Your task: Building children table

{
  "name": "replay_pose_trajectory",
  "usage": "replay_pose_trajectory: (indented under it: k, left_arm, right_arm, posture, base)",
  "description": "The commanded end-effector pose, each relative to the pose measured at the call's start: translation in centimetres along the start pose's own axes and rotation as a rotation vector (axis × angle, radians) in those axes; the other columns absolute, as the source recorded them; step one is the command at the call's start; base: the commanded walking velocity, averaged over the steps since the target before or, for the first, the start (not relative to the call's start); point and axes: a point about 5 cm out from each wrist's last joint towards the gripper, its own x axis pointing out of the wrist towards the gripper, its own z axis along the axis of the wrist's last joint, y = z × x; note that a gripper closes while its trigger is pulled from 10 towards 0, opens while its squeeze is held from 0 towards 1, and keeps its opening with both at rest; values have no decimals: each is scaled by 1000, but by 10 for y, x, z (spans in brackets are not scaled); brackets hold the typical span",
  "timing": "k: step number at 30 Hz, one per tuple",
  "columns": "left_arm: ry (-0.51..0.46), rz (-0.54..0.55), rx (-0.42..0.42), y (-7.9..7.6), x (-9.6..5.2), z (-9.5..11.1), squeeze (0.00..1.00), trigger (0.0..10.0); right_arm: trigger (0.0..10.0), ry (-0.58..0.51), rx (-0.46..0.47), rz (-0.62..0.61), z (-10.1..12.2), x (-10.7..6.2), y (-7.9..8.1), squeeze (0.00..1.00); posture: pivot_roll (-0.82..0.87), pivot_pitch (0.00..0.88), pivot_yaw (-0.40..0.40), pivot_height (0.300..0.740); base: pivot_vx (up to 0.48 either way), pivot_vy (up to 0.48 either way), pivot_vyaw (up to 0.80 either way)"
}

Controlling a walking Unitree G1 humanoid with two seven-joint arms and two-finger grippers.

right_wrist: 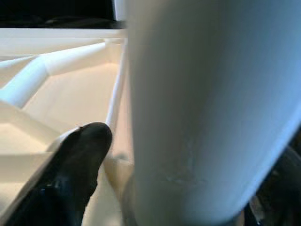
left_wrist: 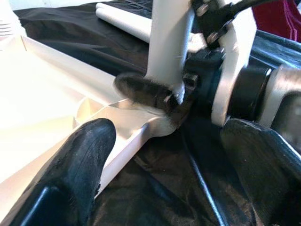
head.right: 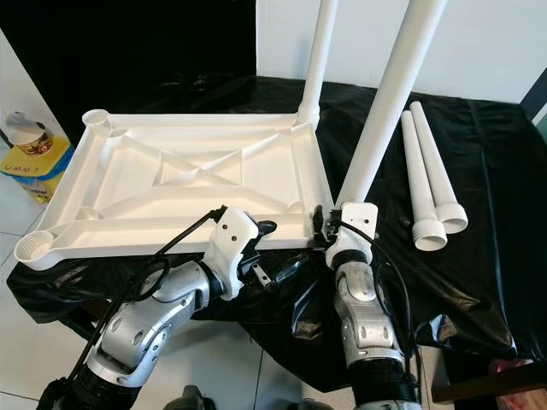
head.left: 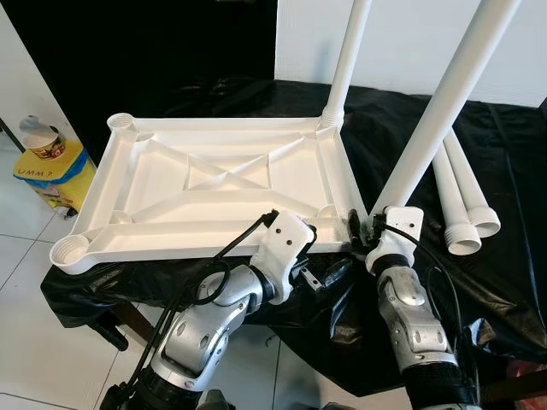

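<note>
Tabletop: inverted on black-draped surface. Right hand: closed round tilted leg at near socket. Left hand: open, empty, beside that corner. Risk: the tilt may jam the leg in its socket.

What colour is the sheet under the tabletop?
Black sheet; clearest in the right eye view.

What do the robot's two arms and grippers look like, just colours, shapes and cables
Both arms are built of rounded silver metal segments with dark joints. The left arm carries a black cable that loops from its elbow up to a white angular wrist housing. The right arm has thin black cables beside a similar white housing. The left gripper has long, matte black, round-tipped fingers.
</note>
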Motion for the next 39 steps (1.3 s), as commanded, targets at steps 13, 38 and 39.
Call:
replay_pose_trajectory:
  k: [13,38,39]
  left_arm:
    - [24,-24,2,-5,-4,-3,0,10000]
    - [17,-54,8,-4,3,-1,0,10000]
    - [17,-54,8,-4,3,-1,0,10000]
  right_arm:
    - [10000,-61,-48,407,15,6,-25,0]
    - [10000,6,-71,510,-7,12,-30,0]
    - [10000,6,-71,510,-7,12,-30,0]
  posture:
    - [78,115,-42,740]
    - [46,96,-13,740]
    - [46,96,-13,740]
  base:
    - [0,0,0]
    - [0,0,0]
    - [0,0,0]
